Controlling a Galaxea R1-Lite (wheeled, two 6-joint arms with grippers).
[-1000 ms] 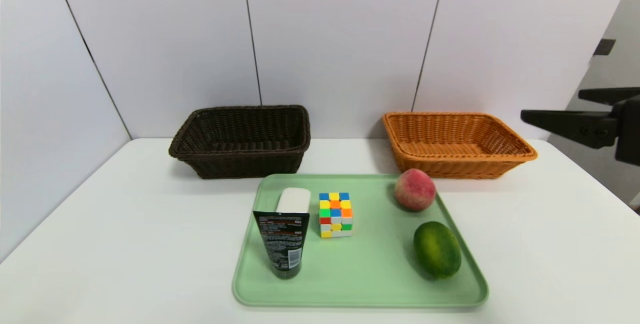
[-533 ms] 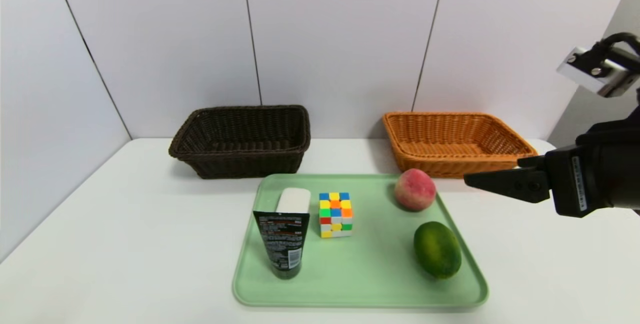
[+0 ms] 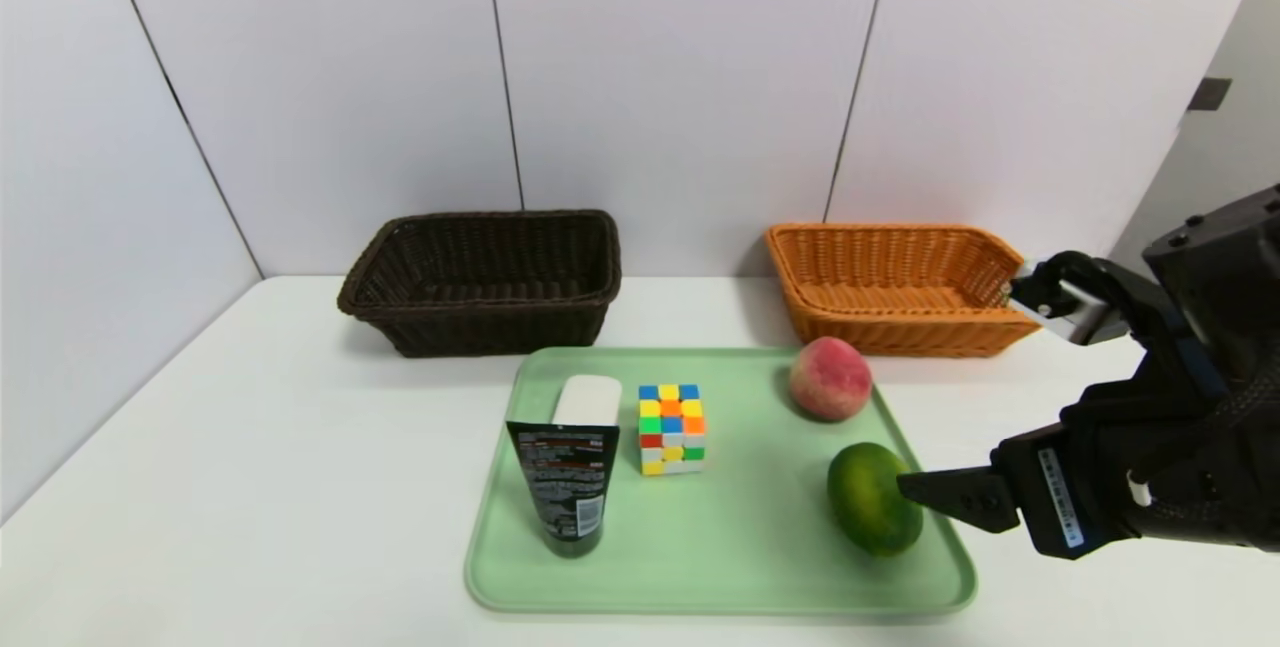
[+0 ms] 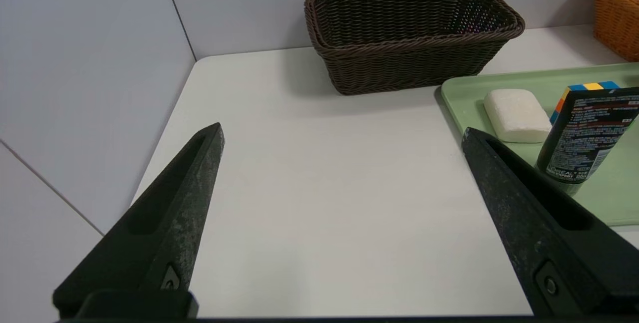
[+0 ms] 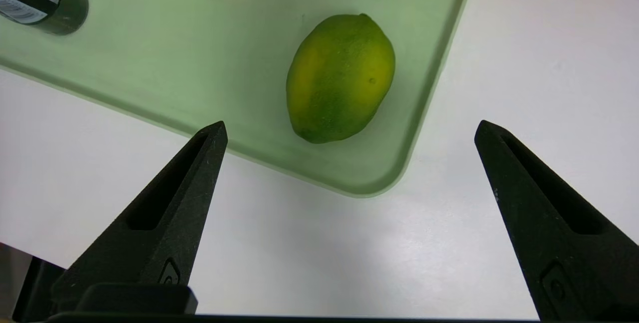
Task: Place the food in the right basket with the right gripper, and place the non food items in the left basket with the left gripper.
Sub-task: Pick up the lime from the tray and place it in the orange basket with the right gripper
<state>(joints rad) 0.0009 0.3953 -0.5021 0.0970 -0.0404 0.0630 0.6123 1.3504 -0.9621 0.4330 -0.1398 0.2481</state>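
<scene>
Right pincer (image 5: 349,128) spread wide, empty, angled down at the green fruit (image 3: 873,498), which lies at four o'clock on the green tray (image 3: 700,567), peach (image 3: 829,378) at one o'clock. Cube (image 3: 671,428), soap (image 3: 588,399) and tube (image 3: 565,487) sit at nine. Left pincer (image 4: 342,133) spread, empty, above bare desk (image 4: 319,173) short of the brown basket (image 4: 409,33); orange basket (image 3: 905,282) behind the peach

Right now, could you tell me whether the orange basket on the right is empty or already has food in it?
Empty. The head view shows only bare weave inside the orange basket.
</scene>
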